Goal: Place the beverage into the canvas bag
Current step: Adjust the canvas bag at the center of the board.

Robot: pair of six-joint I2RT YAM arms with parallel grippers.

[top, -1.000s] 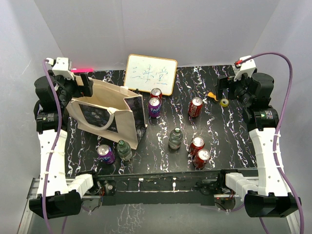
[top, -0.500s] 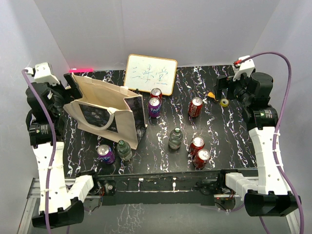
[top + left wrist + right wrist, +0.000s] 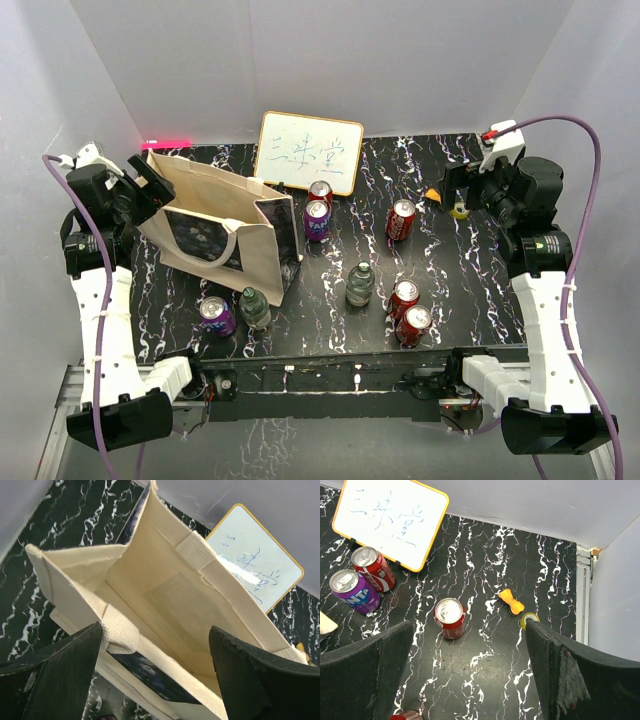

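The canvas bag (image 3: 222,228) stands open at the left of the table, beige with a dark printed panel. In the left wrist view its inside (image 3: 175,600) looks empty, and a beige handle (image 3: 119,632) lies by my left finger. My left gripper (image 3: 147,182) (image 3: 155,630) is open and empty, above the bag's far left corner. Beverages stand around: a purple can (image 3: 316,219), red cans (image 3: 320,193) (image 3: 400,220) (image 3: 409,310), a purple can (image 3: 216,315) and clear bottles (image 3: 254,307) (image 3: 360,284). My right gripper (image 3: 456,190) (image 3: 470,625) is open and empty, high above a red can (image 3: 450,617).
A white framed board (image 3: 308,150) with writing stands at the back, behind the cans. A small orange piece (image 3: 511,601) and a yellow roll (image 3: 530,620) lie at the back right. Grey walls enclose the table on three sides.
My left arm has turned and come down a little at the bag's rim, and the bag's far left corner now stands higher and more open. My right arm has hardly moved.
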